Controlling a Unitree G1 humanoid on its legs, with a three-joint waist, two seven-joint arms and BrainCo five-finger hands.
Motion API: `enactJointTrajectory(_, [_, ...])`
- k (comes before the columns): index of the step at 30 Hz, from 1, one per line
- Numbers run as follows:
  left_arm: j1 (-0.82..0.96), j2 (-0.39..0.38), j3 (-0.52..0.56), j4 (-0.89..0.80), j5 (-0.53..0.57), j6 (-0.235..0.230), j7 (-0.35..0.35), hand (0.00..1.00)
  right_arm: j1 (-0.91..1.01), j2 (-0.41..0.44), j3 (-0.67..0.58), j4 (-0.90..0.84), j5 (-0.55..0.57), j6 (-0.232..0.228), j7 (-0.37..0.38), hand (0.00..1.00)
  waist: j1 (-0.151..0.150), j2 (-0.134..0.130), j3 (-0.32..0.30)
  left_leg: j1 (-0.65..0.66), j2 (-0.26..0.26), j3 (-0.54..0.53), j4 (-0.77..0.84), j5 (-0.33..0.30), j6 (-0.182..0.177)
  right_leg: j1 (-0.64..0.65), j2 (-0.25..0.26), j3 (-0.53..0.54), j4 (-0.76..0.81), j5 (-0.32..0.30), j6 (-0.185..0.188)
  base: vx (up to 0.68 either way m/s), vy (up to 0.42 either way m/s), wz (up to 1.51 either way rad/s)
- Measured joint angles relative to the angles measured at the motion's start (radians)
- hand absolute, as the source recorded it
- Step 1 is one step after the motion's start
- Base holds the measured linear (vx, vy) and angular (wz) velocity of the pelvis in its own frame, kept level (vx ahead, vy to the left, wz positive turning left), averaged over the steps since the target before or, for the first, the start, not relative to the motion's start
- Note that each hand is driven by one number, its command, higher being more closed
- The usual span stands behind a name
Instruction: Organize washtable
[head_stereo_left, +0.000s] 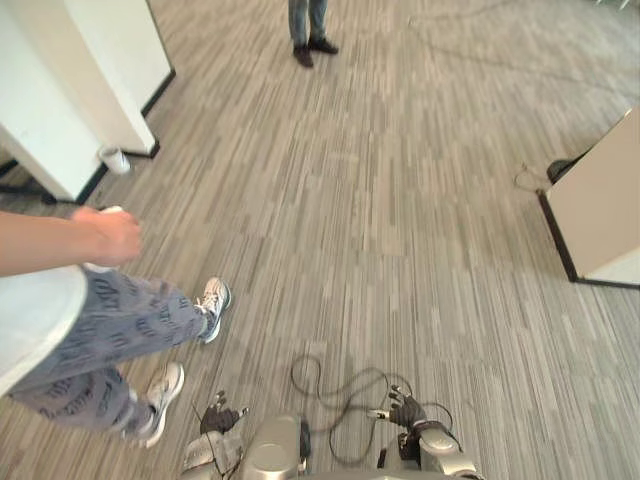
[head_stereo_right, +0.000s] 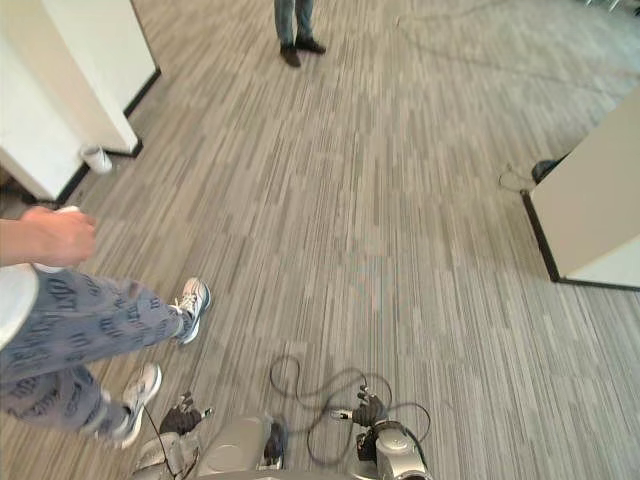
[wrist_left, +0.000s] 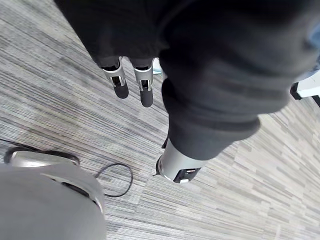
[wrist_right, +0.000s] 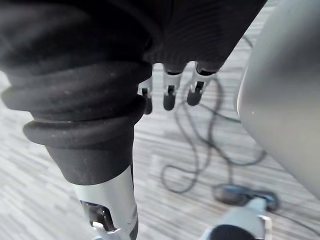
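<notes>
Down at the near edge of the striped grey floor (head_stereo_left: 400, 200), the left eye view shows the left hand (head_stereo_left: 220, 418) and the right hand (head_stereo_left: 405, 408) hanging low, apart from each other. At the floor's left side stands a person (head_stereo_left: 110, 330) in patterned trousers and white sneakers, one fist (head_stereo_left: 112, 235) closed round something white. A white cabinet (head_stereo_left: 70, 90) stands at the far left corner, with a small white cup (head_stereo_left: 115, 160) on the floor at its foot. A second person's dark shoes (head_stereo_left: 312, 50) show at the far edge, and a beige panel (head_stereo_left: 600, 210) stands at the right.

Left wrist view: the left hand's fingers (wrist_left: 145, 87) hang straight over the floor, holding nothing.

Right wrist view: the right hand's fingers (wrist_right: 169, 95) hang loose and empty too.

Where the washtable stands, I cannot tell.
</notes>
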Motion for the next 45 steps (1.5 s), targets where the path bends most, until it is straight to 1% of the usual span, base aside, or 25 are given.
enactJointTrajectory(2, [0.015, 0.000, -0.010, 0.002, 0.000, 0.003, -0.001, 0.00, -0.002, -0.008, 0.030, -0.019, -0.011, -0.003, 0.002, 0.00, -0.003, 0.009, 0.001, 0.111, 0.005, -0.011, -0.091, 0.000, 0.000, -0.082, 0.028, -0.090, -0.124, -0.059, -0.040, 0.53, 0.143, 0.07])
enactJointTrajectory(4, [0.020, 0.002, -0.010, 0.014, 0.004, 0.003, -0.002, 0.00, -0.010, -0.015, 0.031, -0.030, -0.012, -0.012, 0.011, 0.00, -0.022, 0.010, 0.002, 0.186, 0.019, -0.018, -0.137, 0.001, -0.001, -0.169, 0.101, -0.126, -0.445, -0.043, -0.036, 0.58, 0.088, 0.38])
enactJointTrajectory(6, [0.023, 0.002, -0.011, 0.023, 0.018, 0.003, -0.001, 0.00, -0.011, -0.018, 0.031, -0.044, -0.012, -0.017, 0.015, 0.00, -0.047, 0.011, 0.003, 0.260, 0.027, -0.024, -0.175, -0.006, -0.026, -0.186, 0.151, -0.134, -0.771, 0.097, -0.019, 0.61, 0.041, 0.54])
enactJointTrajectory(8, [0.030, 0.003, -0.020, 0.034, 0.034, 0.003, -0.001, 0.00, -0.012, -0.019, 0.032, -0.050, -0.012, -0.018, 0.017, 0.00, -0.054, 0.017, -0.001, 0.327, 0.031, -0.073, -0.203, -0.035, -0.091, -0.198, 0.192, -0.105, -0.847, 0.235, -0.039, 0.61, 0.015, 0.54])
enactJointTrajectory(9, [0.026, 0.003, -0.025, 0.044, 0.036, 0.005, -0.001, 0.00, -0.012, -0.021, 0.032, -0.052, -0.011, -0.017, 0.017, 0.00, -0.056, 0.024, -0.003, 0.334, 0.043, -0.092, -0.189, -0.044, -0.105, -0.200, 0.208, -0.072, -0.824, 0.288, -0.085, 0.70, 0.003, 0.68])
enactJointTrajectory(10, [0.020, -0.008, -0.046, 0.047, 0.038, 0.002, -0.002, 0.00, -0.012, -0.031, 0.029, -0.056, -0.012, -0.014, 0.018, 0.00, -0.055, 0.042, -0.028, 0.297, 0.076, -0.148, -0.089, -0.038, -0.122, -0.224, 0.215, -0.063, -0.720, 0.242, -0.147, 0.58, -0.008, 0.57])
enactJointTrajectory(11, [0.018, -0.013, -0.048, 0.047, 0.038, 0.001, -0.004, 0.00, -0.008, -0.035, 0.025, -0.063, -0.012, -0.013, 0.018, 0.00, -0.055, 0.052, -0.030, 0.269, 0.080, -0.159, -0.021, -0.024, -0.145, -0.219, 0.209, -0.086, -0.689, 0.223, -0.135, 0.86, -0.037, 0.58])
enactJointTrajectory(12, [0.012, -0.025, -0.042, 0.048, 0.038, 0.001, -0.004, 0.00, -0.003, -0.044, 0.011, -0.071, -0.011, -0.012, 0.018, 0.00, -0.058, 0.076, -0.027, 0.207, 0.091, -0.165, 0.149, 0.054, -0.179, -0.187, 0.202, -0.117, -0.657, 0.170, -0.109, 0.86, -0.050, 0.34])
enactJointTrajectory(14, [0.009, -0.052, -0.029, 0.047, 0.038, 0.004, -0.005, 0.00, 0.019, -0.060, 0.014, -0.099, -0.008, -0.002, 0.018, 0.00, -0.049, 0.107, -0.021, 0.097, 0.137, -0.122, 0.439, 0.328, -0.266, -0.064, 0.217, -0.115, -0.715, 0.112, -0.103, 0.71, -0.004, 0.15])
enactJointTrajectory(16, [-0.001, -0.055, -0.028, 0.035, 0.038, 0.002, -0.006, 0.00, 0.037, -0.053, -0.012, -0.097, -0.007, 0.008, 0.016, 0.00, -0.054, 0.121, -0.022, -0.066, 0.223, -0.035, 0.713, 0.184, -0.179, 0.100, 0.238, -0.113, -0.815, 0.067, -0.134, 0.62, 0.091, 0.20])
enactJointTrajectory(17, [-0.008, -0.053, -0.029, 0.023, 0.037, 0.002, -0.007, 0.00, 0.043, -0.047, -0.013, -0.089, -0.005, 0.008, 0.015, 0.00, -0.049, 0.104, -0.022, -0.130, 0.223, -0.015, 0.721, 0.137, -0.162, 0.160, 0.231, -0.113, -0.864, 0.056, -0.133, 0.76, 0.116, 0.24])
enactJointTrajectory(20, [-0.023, -0.043, -0.029, -0.036, 0.035, -0.014, -0.010, 0.00, 0.029, -0.034, -0.021, -0.047, 0.021, 0.015, 0.008, 0.00, -0.037, 0.050, -0.013, -0.332, 0.167, 0.044, 0.441, 0.048, -0.123, 0.273, 0.178, -0.088, -0.936, 0.048, -0.124, 0.58, 0.166, -0.16])
enactJointTrajectory(22, [-0.029, -0.049, -0.031, -0.050, 0.036, -0.022, -0.007, 0.00, 0.036, -0.036, -0.040, -0.017, 0.023, 0.013, -0.005, 0.00, 0.006, 0.055, -0.015, -0.334, 0.106, -0.066, -0.037, 0.173, -0.199, 0.317, 0.143, -0.053, -0.935, -0.001, -0.047, 0.57, 0.324, -0.86])
enactJointTrajectory(23, [-0.020, -0.053, -0.032, -0.048, 0.034, -0.026, -0.007, 0.00, 0.037, -0.049, -0.040, -0.006, 0.022, 0.012, -0.006, 0.00, 0.012, 0.078, -0.021, -0.324, 0.119, -0.090, -0.099, 0.313, -0.205, 0.334, 0.158, -0.025, -0.937, -0.024, -0.012, 0.63, 0.413, -0.72])
enactJointTrajectory(24, [-0.032, -0.029, -0.025, -0.038, 0.034, -0.025, -0.001, 0.00, 0.013, -0.031, -0.030, 0.018, 0.022, 0.012, -0.004, 0.00, -0.002, 0.023, -0.021, -0.318, 0.086, -0.073, -0.051, 0.304, -0.143, 0.351, 0.120, 0.030, -0.926, -0.051, 0.003, 0.51, 0.328, -0.42])
enactJointTrajectory(25, [-0.034, -0.025, -0.025, -0.038, 0.035, -0.025, -0.001, 0.00, 0.011, -0.027, -0.031, 0.017, 0.021, 0.008, -0.004, 0.00, -0.002, 0.018, -0.020, -0.323, 0.084, -0.073, -0.025, 0.273, -0.130, 0.338, 0.121, 0.049, -0.896, -0.046, -0.002, 0.59, 0.348, -0.30])
enactJointTrajectory(28, [-0.037, -0.018, -0.009, -0.022, 0.019, -0.022, -0.002, 0.00, 0.028, -0.012, -0.038, 0.011, 0.015, 0.005, -0.005, 0.00, 0.002, -0.017, -0.030, -0.278, 0.060, -0.021, 0.096, 0.122, -0.095, 0.240, 0.057, 0.112, -0.563, -0.027, 0.011, 0.46, 0.252, -0.34])
enactJointTrajectory(29, [-0.039, -0.010, -0.009, -0.009, 0.016, -0.015, -0.001, 0.00, 0.027, -0.010, -0.034, 0.006, 0.013, 0.005, -0.002, 0.00, 0.004, -0.029, -0.023, -0.210, 0.049, 0.018, 0.086, 0.081, -0.080, 0.151, 0.011, 0.133, -0.335, 0.048, 0.045, 0.43, 0.194, -0.58])
enactJointTrajectory(30, [-0.039, -0.004, -0.011, 0.003, 0.017, -0.013, -0.001, 0.00, 0.020, -0.011, -0.030, -0.002, 0.011, 0.004, 0.000, 0.00, 0.003, -0.016, -0.010, -0.147, 0.048, 0.040, 0.069, 0.060, -0.067, 0.093, -0.017, 0.119, -0.175, 0.070, 0.037, 0.51, 0.238, -0.69])
enactJointTrajectory(33, [-0.020, 0.008, -0.058, 0.031, 0.021, 0.004, 0.005, 0.00, 0.014, -0.017, -0.012, -0.024, 0.010, -0.004, -0.002, 0.00, -0.041, 0.001, -0.011, 0.057, 0.051, 0.047, -0.061, 0.034, -0.053, -0.020, -0.042, -0.080, -0.032, -0.028, -0.030, 0.41, 0.160, -0.19])
enactJointTrajectory(36, [-0.035, -0.002, -0.080, 0.047, 0.037, 0.007, 0.003, 0.00, -0.001, -0.026, -0.009, -0.033, 0.010, -0.011, -0.001, 0.00, -0.054, 0.009, -0.007, 0.147, 0.080, 0.055, -0.151, 0.035, -0.070, -0.131, 0.005, -0.226, -0.305, -0.072, -0.024, 0.46, 0.053, 0.05])
enactJointTrajectory(38, [-0.045, -0.008, -0.094, 0.061, 0.046, 0.009, 0.003, 0.00, -0.008, -0.034, -0.009, -0.035, 0.010, -0.010, -0.001, 0.00, -0.054, 0.021, 0.000, 0.198, 0.101, 0.060, -0.202, 0.035, -0.080, -0.145, 0.036, -0.292, -0.561, -0.017, -0.028, 0.52, 0.023, 0.03])
enactJointTrajectory(41, [-0.059, -0.020, -0.098, 0.067, 0.063, 0.012, 0.003, 0.00, -0.009, -0.040, -0.008, -0.053, 0.010, -0.010, -0.001, 0.00, -0.055, 0.041, 0.009, 0.278, 0.157, 0.056, -0.240, 0.013, -0.154, -0.165, 0.125, -0.341, -0.822, 0.169, -0.064, 0.59, -0.043, -0.10])
enactJointTrajectory(43, [-0.053, -0.022, -0.100, 0.080, 0.076, 0.013, -0.002, 0.00, -0.002, -0.033, -0.012, -0.065, 0.010, -0.010, -0.001, 0.00, -0.060, 0.027, 0.000, 0.308, 0.175, 0.031, -0.209, -0.022, -0.214, -0.187, 0.167, -0.298, -0.844, 0.277, -0.164, 0.74, -0.142, -0.13])
enactJointTrajectory(45, [-0.061, -0.034, -0.100, 0.084, 0.079, 0.010, -0.008, 0.00, -0.022, -0.040, -0.028, -0.061, 0.010, -0.002, 0.000, 0.00, -0.053, 0.055, 0.004, 0.273, 0.221, -0.013, -0.011, 0.030, -0.284, -0.192, 0.177, -0.287, -0.667, 0.156, -0.208, 0.75, -0.155, -0.12])
